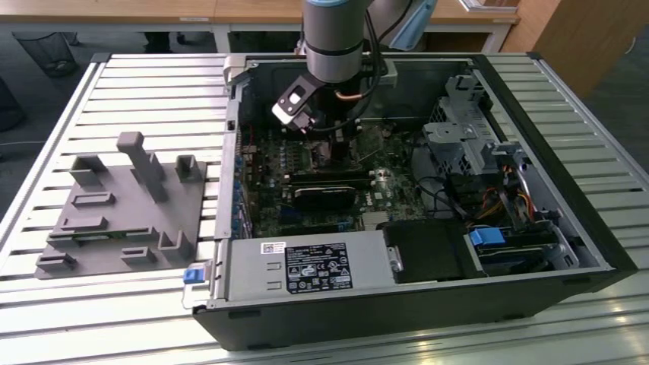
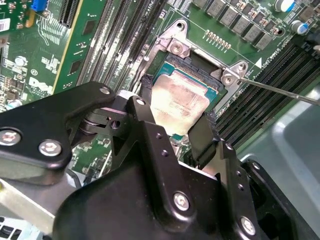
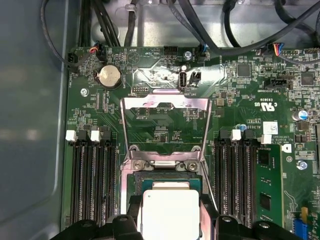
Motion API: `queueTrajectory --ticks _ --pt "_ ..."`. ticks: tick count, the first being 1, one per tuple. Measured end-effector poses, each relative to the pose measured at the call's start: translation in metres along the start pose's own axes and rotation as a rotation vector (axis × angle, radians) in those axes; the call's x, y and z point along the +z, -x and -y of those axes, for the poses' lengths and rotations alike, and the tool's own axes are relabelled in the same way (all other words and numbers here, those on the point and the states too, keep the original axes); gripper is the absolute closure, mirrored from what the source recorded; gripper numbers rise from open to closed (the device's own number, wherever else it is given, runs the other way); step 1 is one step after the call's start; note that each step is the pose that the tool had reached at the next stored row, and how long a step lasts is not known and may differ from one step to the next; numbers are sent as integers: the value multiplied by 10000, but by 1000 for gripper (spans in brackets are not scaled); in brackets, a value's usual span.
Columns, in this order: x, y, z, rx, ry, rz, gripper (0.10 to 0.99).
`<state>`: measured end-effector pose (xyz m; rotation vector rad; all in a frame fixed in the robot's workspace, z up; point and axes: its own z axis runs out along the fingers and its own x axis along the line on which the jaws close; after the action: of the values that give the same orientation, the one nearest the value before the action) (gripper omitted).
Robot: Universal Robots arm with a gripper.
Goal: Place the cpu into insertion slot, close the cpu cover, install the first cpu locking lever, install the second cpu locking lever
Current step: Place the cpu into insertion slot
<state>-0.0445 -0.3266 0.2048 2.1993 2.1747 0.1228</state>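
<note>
Gripper [image 2: 178, 100] clenched on two opposite edges of the cpu [image 2: 176, 109], which lies level over the slot [image 2: 192, 75]; whether it is seated cannot be told. Cover [image 3: 165, 102] is swung open, beside the slot, inside the case [image 1: 406, 308].

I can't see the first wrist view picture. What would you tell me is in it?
The gripper holds the cpu, a small pale square chip, at the insertion slot on a green motherboard. The cpu cover, a thin silver frame, is flipped open beyond the slot, and long black memory slots run along both sides.
</note>
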Motion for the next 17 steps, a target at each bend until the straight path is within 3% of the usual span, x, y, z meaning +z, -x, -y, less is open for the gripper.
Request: queueTrajectory --ticks 17 --pt "108 -56 10 21 -65 6 545"
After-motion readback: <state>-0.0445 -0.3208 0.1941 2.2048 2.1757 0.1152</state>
